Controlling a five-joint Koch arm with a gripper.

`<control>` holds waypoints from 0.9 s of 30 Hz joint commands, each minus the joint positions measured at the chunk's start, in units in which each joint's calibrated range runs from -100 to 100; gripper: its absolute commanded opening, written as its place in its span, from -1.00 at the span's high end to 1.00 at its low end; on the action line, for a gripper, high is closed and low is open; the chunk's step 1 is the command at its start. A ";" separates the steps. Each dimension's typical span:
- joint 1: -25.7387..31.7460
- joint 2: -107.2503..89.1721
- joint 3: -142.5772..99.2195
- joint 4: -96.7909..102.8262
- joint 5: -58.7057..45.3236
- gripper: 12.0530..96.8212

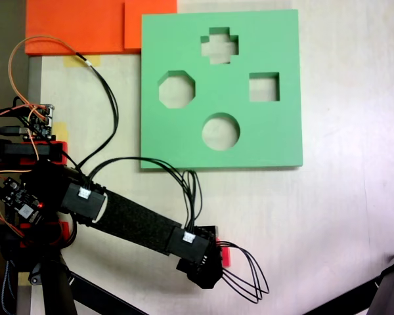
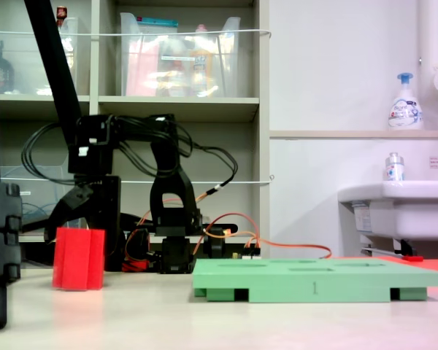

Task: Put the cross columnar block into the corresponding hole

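The cross columnar block (image 2: pixel 78 259) is a red foam piece standing upright on the table. From above, a thin red edge of the block (image 1: pixel 224 254) shows beside the arm's head. My gripper (image 2: pixel 79 223) has closed on it: one dark finger slants out above the block's top left corner and the other part drops along its right side. In the top-down fixed view the gripper (image 1: pixel 203 270) covers most of the block. The green board (image 1: pixel 276 141) lies farther up the table, and the corresponding hole (image 1: pixel 219 44), plus-shaped, is near its far edge with nothing in it.
The board also has octagonal (image 1: pixel 176 90), square (image 1: pixel 264 86) and round (image 1: pixel 220 131) cutouts. Orange foam sheets (image 1: pixel 79 26) lie at the top left. Circuit boards and loose wires (image 1: pixel 26 121) crowd the arm's base. A black stand leg (image 1: pixel 389 289) crosses the bottom right corner.
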 commanded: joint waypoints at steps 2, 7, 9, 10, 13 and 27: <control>-0.20 -0.89 -1.28 -5.01 0.24 0.37; -0.20 -8.02 -1.28 -8.09 1.03 0.38; -0.15 -11.93 -1.18 -9.83 1.12 0.38; 0.00 -13.46 -1.28 -10.89 1.17 0.38; 0.49 -17.93 -1.28 -12.04 1.61 0.38; 12.50 -43.91 -1.78 -12.04 12.45 0.37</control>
